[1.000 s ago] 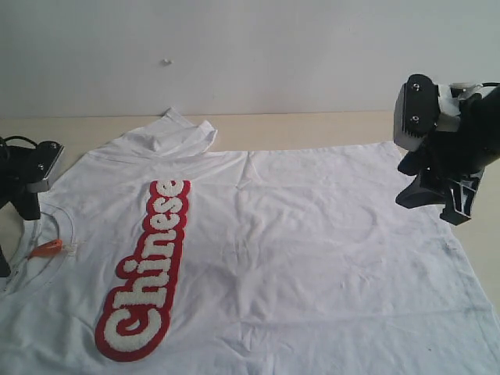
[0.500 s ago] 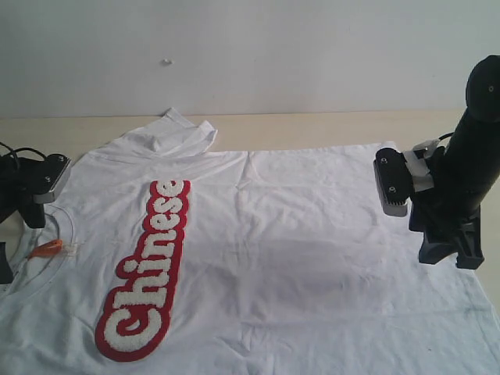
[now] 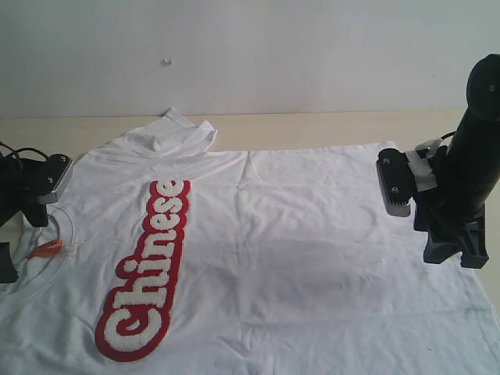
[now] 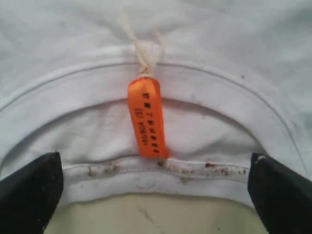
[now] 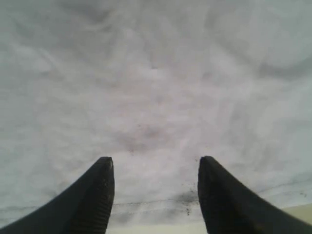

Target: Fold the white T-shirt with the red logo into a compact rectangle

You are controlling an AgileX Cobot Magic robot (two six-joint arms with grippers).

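Observation:
The white T-shirt (image 3: 297, 234) lies spread flat on the table, collar to the left and hem to the right. Its red logo (image 3: 146, 269) reading "Chinese" runs along the chest. My left gripper (image 4: 155, 161) is open, its black fingertips (image 4: 34, 187) wide apart on either side of the ribbed collar (image 4: 161, 175) and the orange neck tag (image 4: 147, 117). Low over the hem at the shirt's right edge, my right gripper (image 5: 155, 163) is open, with the stitched hem (image 5: 151, 204) between its fingers (image 5: 97, 195). In the exterior view the right gripper (image 3: 449, 254) hovers just over the cloth.
One sleeve (image 3: 176, 134) lies bunched at the back left. Bare beige table (image 3: 312, 125) shows behind the shirt, with a white wall (image 3: 250, 55) beyond. The left arm (image 3: 27, 187) sits at the table's left edge.
The right arm has dropped from above the shirt to its right hem and then settled there. The left gripper has edged slightly toward the collar.

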